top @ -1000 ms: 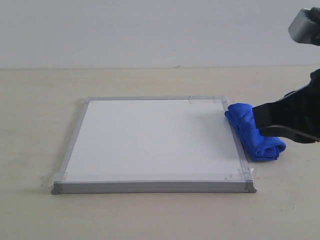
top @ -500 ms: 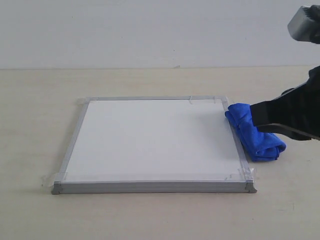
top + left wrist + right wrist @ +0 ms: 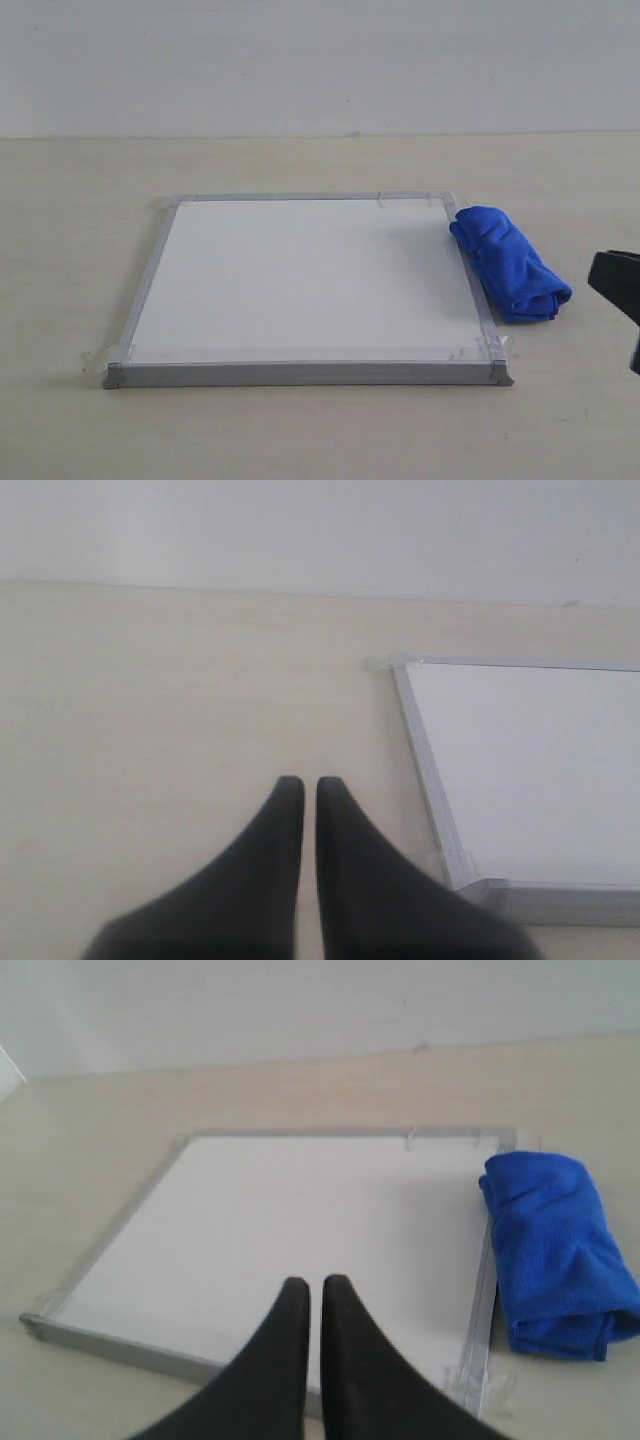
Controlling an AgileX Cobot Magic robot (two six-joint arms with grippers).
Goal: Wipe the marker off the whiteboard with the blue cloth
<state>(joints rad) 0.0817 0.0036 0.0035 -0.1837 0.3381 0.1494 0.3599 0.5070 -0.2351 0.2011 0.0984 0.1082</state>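
We see two grippers. The left gripper (image 3: 302,782), jaws pressed together and empty, hangs off the 9 o'clock edge of the one board (image 3: 300,280). One cloth (image 3: 510,265) lies bunched against its 3 o'clock edge. The right gripper (image 3: 316,1282), jaws together too, holds nothing.

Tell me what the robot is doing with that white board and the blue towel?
Nothing is being wiped right now. The whiteboard lies flat on the table, and no marker line shows on it. The blue cloth sits bunched up on the table along one edge of the board, and nothing touches it. The left arm's fingers and the right arm's fingers are both shut and empty.
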